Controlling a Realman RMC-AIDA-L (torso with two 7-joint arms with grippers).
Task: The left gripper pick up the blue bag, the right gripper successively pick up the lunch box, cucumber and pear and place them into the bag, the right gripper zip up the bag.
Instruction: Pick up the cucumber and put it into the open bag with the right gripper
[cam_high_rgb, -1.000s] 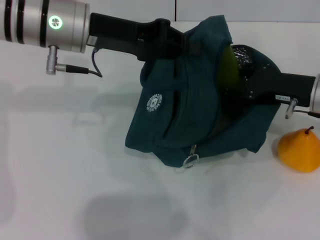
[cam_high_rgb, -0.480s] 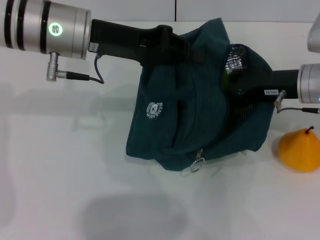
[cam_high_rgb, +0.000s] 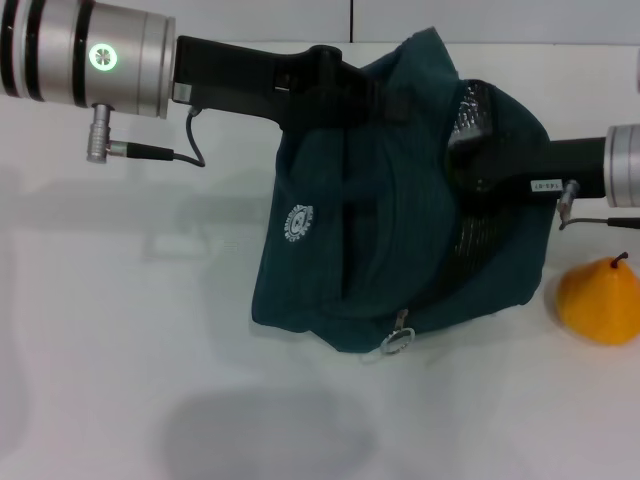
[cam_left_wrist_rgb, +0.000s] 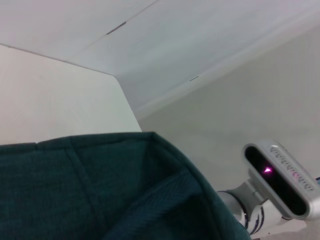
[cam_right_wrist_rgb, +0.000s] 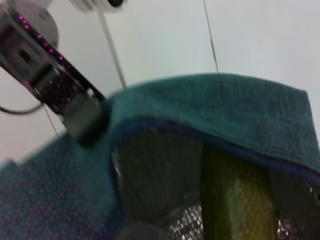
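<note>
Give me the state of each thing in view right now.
Bag: held up by its top edge, mouth open, base on the table.
Left gripper: shut on the bag's top edge.
Right gripper: reaching into the bag's mouth.
Cucumber: inside the bag.
Pear: upright on the table beside the bag, not yet picked.
Zipper pull: hanging loose, bag unzipped.

A plain white tabletop (cam_high_rgb: 120, 330) fills the lower and left parts of the head view, meeting a pale panelled wall (cam_high_rgb: 480, 20) with a thin dark vertical seam along the top edge.
</note>
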